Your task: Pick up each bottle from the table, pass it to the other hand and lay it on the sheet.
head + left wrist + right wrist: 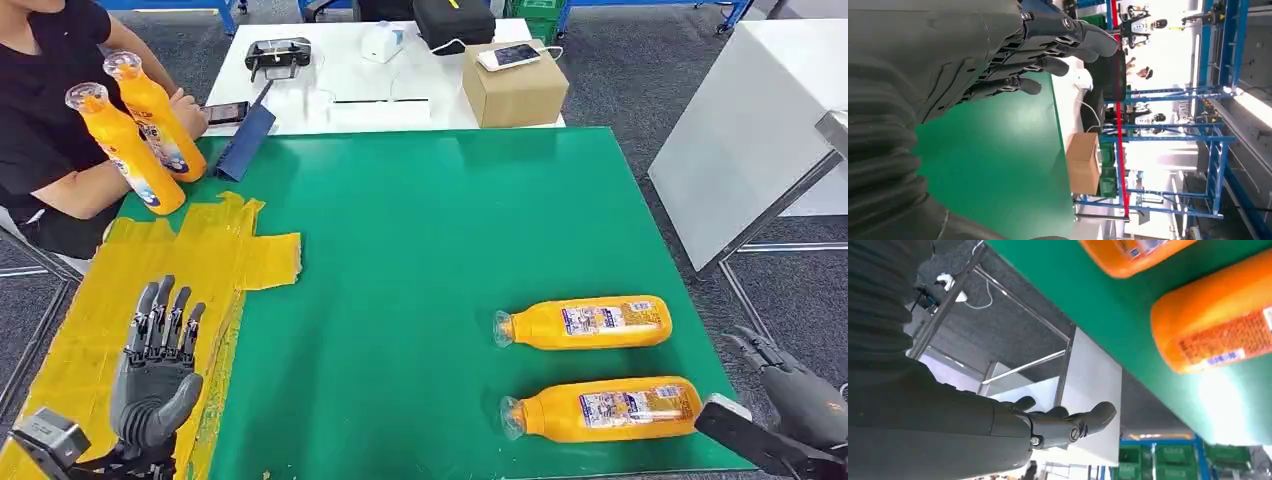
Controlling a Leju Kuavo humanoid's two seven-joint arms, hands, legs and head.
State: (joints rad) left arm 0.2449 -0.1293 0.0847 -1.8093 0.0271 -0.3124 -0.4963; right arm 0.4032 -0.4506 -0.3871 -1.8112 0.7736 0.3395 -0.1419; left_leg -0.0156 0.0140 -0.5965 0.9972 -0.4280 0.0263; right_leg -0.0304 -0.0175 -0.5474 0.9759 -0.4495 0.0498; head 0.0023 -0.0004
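1. Yellow sheet [130, 290] at nine o'clock: the left hand [155, 370] is held above it, fingers spread, empty
2. Nearer bottle [600, 408] at five o'clock should be gripped mid-body by the right hand [790, 390], empty and loosely spread

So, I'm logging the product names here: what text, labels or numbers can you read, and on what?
None is legible.
Labels on the two lying bottles: print too small.
Labels on the two bottles a person holds: blurred.
Cardboard box: no print visible.
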